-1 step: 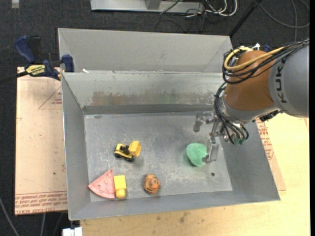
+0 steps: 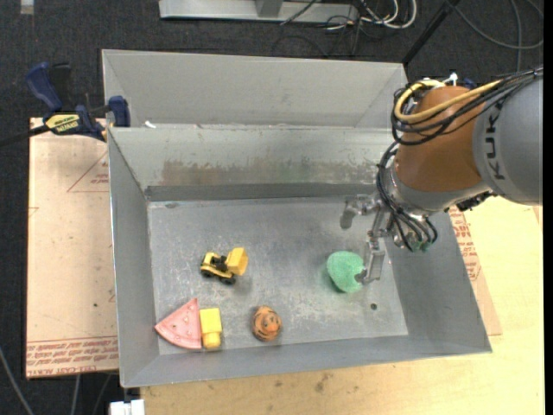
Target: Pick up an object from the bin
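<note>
The claw [image 2: 373, 262] is hanging low in the right part of the bin [image 2: 259, 158], with its tip close to the floor. It looks open, because the fingers below the orange wrist are standing apart. Nothing is showing inside it. Just beside the tip, on the side toward the middle of the bin, a green rounded lump [image 2: 344, 271] is lying on the floor. It seems to be touching the claw or nearly touching it.

I am thinking the main danger is here: the claw is standing at the side of the lump and not over it. If it is closing or going down like this, it may only be pushing the lump away, or pinching its edge so that the round shape is slipping out.

The sloping right wall is rising near the claw on the other side, and the back wall is also not far. So the wrist is having little room there, and a move to the right could be scraping the metal. Toward the middle, the floor beyond the lump is giving free room.

Well apart, a yellow toy digger [image 2: 225, 264] is standing near the centre. A pink wedge [image 2: 177, 327], a yellow block [image 2: 210, 328] touching it and a small orange ball [image 2: 266, 322] are lying along the front wall.
</note>
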Action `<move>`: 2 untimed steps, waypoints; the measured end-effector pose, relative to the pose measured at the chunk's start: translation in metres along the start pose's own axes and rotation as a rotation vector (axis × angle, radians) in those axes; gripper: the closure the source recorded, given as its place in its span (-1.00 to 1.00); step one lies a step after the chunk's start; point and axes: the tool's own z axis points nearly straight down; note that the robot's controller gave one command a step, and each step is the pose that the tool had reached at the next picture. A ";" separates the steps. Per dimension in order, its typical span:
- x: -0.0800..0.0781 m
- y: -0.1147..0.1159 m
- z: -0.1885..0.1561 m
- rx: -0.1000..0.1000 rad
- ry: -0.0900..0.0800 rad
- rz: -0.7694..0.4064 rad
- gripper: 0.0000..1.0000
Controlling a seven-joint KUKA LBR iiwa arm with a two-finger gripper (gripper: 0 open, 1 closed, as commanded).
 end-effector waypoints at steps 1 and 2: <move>0.020 -0.003 0.037 0.001 -0.005 -0.053 -1.00; 0.006 -0.011 0.064 0.000 -0.002 0.032 1.00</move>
